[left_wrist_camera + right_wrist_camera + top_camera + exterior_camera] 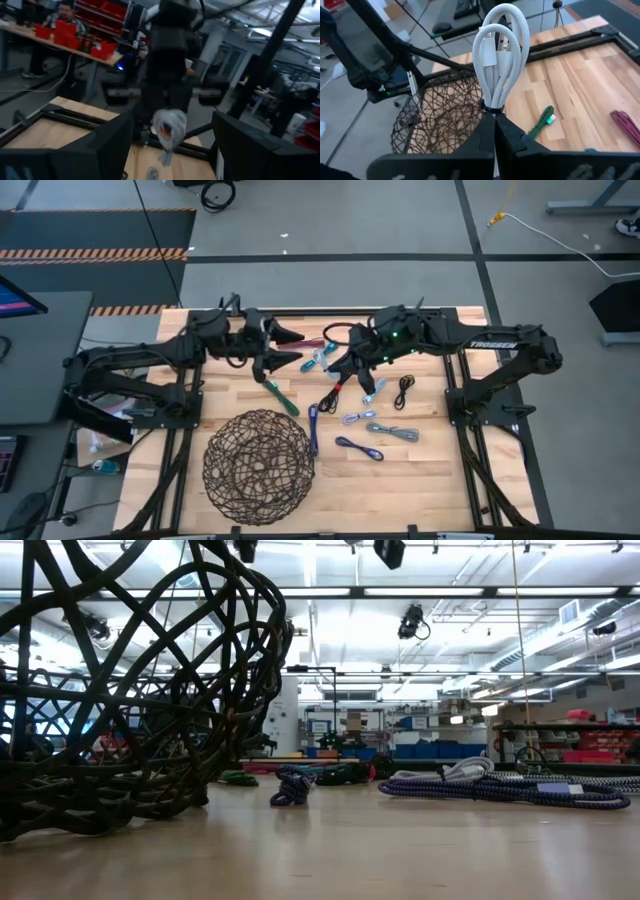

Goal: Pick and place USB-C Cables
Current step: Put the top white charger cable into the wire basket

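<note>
My right gripper (494, 120) is shut on a white coiled USB-C cable (499, 55), held in the air above the table's far middle (322, 359). My left gripper (290, 346) stands open and level just left of it, its fingers (105, 150) wide apart. In the left wrist view the white bundle (169, 131) shows ahead, in line with the gap between them, and I see no touch. Several more cable bundles lie on the wood, among them green (282, 396), purple (360, 448), grey (392, 431) and black (404, 388). My right gripper pinches the white bundle's banded end (492, 106) between its two fingertips. The fingers come from the table's right, slanting slightly down. The loops (502, 30) stick out past the fingertips, in line with the fingers. The whole bundle is lifted clear of the table.
The round dark wire-mesh basket (258, 466) sits at the table's near edge, left of centre, and looms large in the low view (120, 690). A maroon cable (310, 340) lies at the far side between the arms. Black frame rails (180, 410) run along the table's sides.
</note>
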You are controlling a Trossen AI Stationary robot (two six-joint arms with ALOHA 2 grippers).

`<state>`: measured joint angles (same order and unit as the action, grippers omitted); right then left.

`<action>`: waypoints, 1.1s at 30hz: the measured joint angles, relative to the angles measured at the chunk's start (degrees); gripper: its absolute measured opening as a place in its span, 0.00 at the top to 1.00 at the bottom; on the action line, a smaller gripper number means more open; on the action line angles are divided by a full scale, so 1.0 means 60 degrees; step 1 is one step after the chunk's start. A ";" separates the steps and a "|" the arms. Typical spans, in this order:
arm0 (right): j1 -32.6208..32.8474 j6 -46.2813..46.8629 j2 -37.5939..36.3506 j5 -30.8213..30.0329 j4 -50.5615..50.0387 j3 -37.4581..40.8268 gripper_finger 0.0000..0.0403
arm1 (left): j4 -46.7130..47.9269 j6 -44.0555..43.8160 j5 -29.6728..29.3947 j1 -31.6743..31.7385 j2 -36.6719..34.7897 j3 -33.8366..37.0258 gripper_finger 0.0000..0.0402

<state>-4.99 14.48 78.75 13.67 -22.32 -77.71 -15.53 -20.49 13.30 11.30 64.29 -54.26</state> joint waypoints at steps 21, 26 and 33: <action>-0.0032 -0.0267 0.0325 -0.0011 0.1011 0.0006 1.00 | -0.0236 -0.0238 0.0059 -0.0112 0.0229 0.0007 0.31; -0.0127 -0.0346 0.0381 -0.0011 0.1277 -0.0004 1.00 | -0.0318 -0.0230 0.0060 -0.0112 0.0362 0.0007 0.31; -0.0135 -0.0349 0.0562 -0.0004 0.1413 0.0000 1.00 | -0.0418 -0.0204 0.0053 -0.0110 0.0697 0.0005 0.31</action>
<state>-5.80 12.39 82.12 13.65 -13.84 -77.71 -18.04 -21.71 13.62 10.64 68.48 -54.23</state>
